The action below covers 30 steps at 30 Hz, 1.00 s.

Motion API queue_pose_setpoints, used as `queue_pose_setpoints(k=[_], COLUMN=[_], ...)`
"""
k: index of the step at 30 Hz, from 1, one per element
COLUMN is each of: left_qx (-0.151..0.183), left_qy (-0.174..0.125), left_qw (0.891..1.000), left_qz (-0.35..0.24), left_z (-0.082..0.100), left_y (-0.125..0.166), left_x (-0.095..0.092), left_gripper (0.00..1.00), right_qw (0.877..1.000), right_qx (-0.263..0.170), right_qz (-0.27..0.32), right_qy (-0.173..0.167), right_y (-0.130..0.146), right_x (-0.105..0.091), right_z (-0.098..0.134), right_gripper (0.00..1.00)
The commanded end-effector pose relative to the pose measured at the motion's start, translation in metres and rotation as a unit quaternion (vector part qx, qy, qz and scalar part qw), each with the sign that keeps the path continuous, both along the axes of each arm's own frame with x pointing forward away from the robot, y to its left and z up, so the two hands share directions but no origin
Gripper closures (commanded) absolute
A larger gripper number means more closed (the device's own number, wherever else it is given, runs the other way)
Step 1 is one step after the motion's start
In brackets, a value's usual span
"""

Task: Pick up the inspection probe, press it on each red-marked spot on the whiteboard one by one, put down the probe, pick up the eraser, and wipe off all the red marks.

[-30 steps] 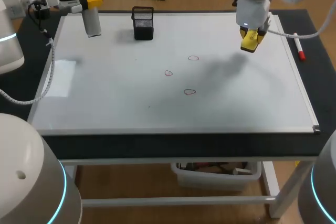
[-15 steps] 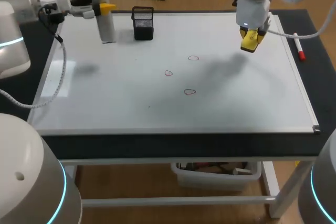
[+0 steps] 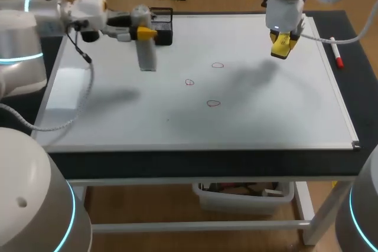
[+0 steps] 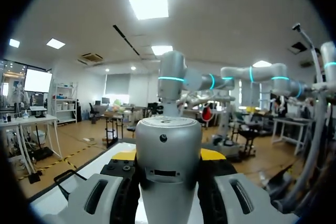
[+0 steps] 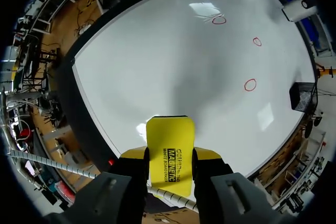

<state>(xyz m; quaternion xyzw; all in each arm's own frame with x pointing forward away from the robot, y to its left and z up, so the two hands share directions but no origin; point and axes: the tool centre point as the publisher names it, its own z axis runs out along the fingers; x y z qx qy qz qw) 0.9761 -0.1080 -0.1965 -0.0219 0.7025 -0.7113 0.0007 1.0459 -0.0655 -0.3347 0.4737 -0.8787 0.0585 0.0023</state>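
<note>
Inspection probe [image 3: 146, 56] has travelled within the last second from the far left corner of the whiteboard [image 3: 118, 116] toward its middle. It now hangs upright above the board, just in front of the black mesh holder [image 3: 164, 32] and not touching the surface. The left claw [image 3: 143, 31] holds it clamped between both fingers, as the left wrist view confirms. The nearest red mark [image 3: 189, 82] is near but not yet under the tip; the two other marks [image 3: 218, 65] [image 3: 213, 103] lie further to the right. I judge the pressing step is about to begin, with no spot touched so far. The right claw [image 3: 282, 44] has not moved; it grips the yellow eraser [image 5: 169, 148] above the far right part of the board.
</note>
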Motion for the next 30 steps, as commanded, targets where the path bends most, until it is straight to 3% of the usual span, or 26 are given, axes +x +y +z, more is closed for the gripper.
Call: queue_pose_setpoints(k=[1,13,30], left_qx=[-0.008,-0.017,-0.016], left_qy=[0.001,0.007,0.009], left_qw=[0.999,0.997,0.993], left_qz=[-0.037,-0.080,-0.117], left_z=[-0.011,-0.027,-0.051], left_y=[-0.024,-0.066,-0.105], left_x=[0.003,-0.012,-0.011], left_gripper=[1.00,1.00,1.00], right_qw=[1.000,1.000,1.000], right_qx=[-0.001,-0.001,-0.001], right_qz=[0.001,0.001,0.001], right_qy=[0.001,0.001,0.001], right_y=[-0.001,-0.001,-0.001], right_x=[0.000,0.000,0.000], right_z=[0.001,0.001,0.001], right_gripper=[1.00,1.00,1.00])
